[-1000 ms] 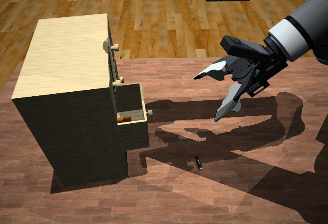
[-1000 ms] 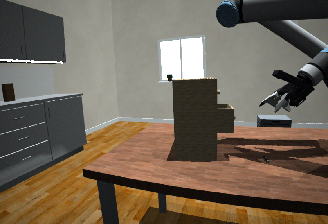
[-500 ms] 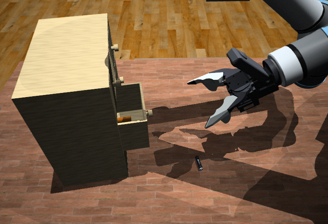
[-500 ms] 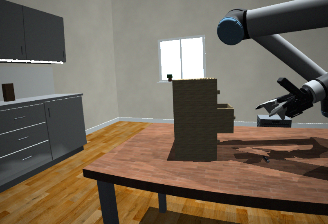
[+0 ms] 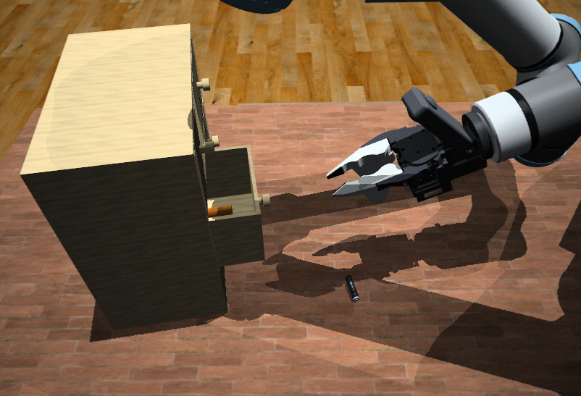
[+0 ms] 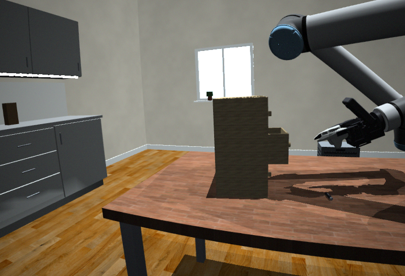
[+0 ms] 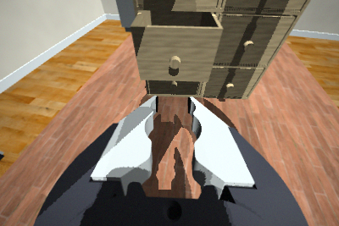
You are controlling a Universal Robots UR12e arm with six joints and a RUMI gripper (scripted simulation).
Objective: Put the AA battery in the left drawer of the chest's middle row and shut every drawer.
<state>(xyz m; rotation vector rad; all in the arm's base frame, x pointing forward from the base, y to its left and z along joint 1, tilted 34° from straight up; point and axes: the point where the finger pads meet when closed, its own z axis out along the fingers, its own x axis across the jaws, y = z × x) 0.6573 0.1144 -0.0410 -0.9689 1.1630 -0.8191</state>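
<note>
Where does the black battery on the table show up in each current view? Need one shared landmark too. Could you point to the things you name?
Top: lower right of centre, battery (image 5: 351,288) on the table in front of the chest.
Exterior: right side, battery (image 6: 328,196) on the table, below the gripper (image 5: 329,184) (image 6: 315,138) (image 7: 173,97).
Wrist: not visible.
Shared landmark: the pulled-out drawer (image 5: 237,239) (image 6: 277,148) (image 7: 154,50).

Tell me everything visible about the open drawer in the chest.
The open drawer, left in the middle row, is a box of what looks like pale wood, open at the top, with one round knob on its front. It sticks partway out of the chest, about level. An orange cylinder lies inside. The hand isn't touching it.
</note>
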